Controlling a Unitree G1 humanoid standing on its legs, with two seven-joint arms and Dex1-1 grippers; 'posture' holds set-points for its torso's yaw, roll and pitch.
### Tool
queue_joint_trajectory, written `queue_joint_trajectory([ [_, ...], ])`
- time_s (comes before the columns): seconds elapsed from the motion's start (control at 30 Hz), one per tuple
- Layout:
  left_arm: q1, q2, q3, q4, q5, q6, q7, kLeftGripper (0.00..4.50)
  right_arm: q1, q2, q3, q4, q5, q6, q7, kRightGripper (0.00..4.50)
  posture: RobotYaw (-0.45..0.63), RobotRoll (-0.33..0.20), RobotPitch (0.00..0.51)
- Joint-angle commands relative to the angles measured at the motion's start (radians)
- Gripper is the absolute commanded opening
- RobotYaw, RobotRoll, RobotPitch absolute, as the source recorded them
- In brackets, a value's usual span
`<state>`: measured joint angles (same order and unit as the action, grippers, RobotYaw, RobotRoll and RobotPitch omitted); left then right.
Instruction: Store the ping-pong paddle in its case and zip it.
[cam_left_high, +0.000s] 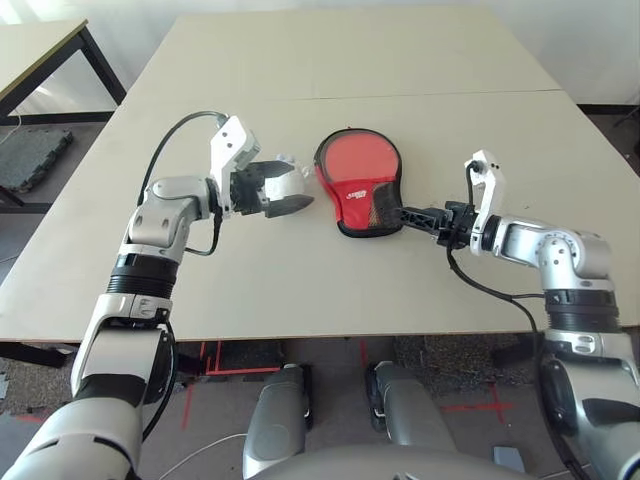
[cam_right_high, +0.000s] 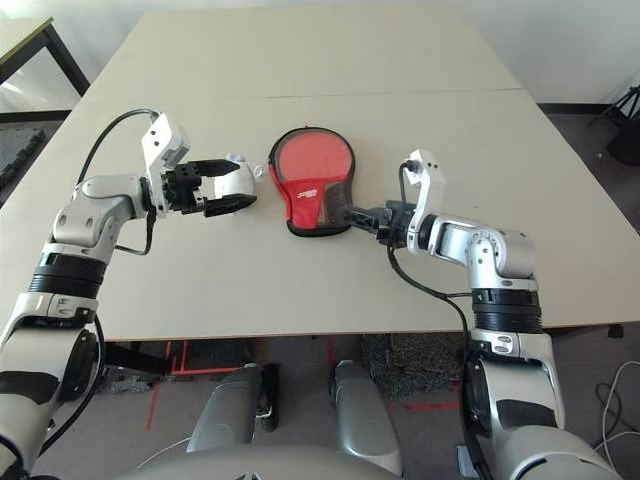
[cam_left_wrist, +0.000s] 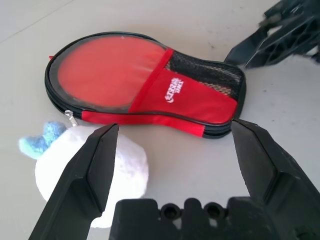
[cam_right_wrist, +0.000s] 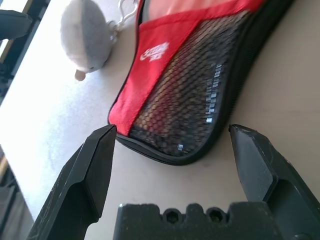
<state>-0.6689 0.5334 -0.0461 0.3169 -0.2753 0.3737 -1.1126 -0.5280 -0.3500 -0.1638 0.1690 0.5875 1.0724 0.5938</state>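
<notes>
Fingers (cam_left_wrist: 102, 165) (cam_right_wrist: 95, 170) wide open both sides, empty; case (cam_left_high: 361, 205), frame centre, likely light, soft-edged; pinch narrow end.

The red and black paddle-shaped case (cam_left_wrist: 190, 100) is of cloth, with rough black mesh; its round window looks like smooth clear plastic, a little glossy. The round grey-white toy (cam_left_wrist: 120, 160) is of soft, matt plush. The pale beige table (cam_left_high: 250, 290) has a smooth surface, slightly shiny.
</notes>
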Motion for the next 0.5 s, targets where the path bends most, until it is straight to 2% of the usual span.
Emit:
queue_joint_trajectory([
  [0.03,0.021,0.017,0.009,-0.044,-0.015,0.031,0.006,4.50,0.006,0.023,0.019,0.045,-0.019,-0.026,-0.014,4.46,0.08,0.000,0.143],
  [0.37,0.037,0.020,0.015,-0.113,-0.034,0.079,0.027,4.50,0.013,0.072,0.005,0.121,-0.042,-0.063,-0.057,4.46,0.09,0.000,0.140],
  [0.47,0.039,0.019,0.015,-0.118,-0.035,0.083,0.030,4.50,0.015,0.083,0.002,0.133,-0.041,-0.072,-0.063,3.85,0.09,0.000,0.139],
  [0.5,0.039,0.019,0.014,-0.120,-0.036,0.085,0.030,4.50,0.012,0.087,0.002,0.135,-0.039,-0.072,-0.066,3.50,0.09,0.000,0.139],
])
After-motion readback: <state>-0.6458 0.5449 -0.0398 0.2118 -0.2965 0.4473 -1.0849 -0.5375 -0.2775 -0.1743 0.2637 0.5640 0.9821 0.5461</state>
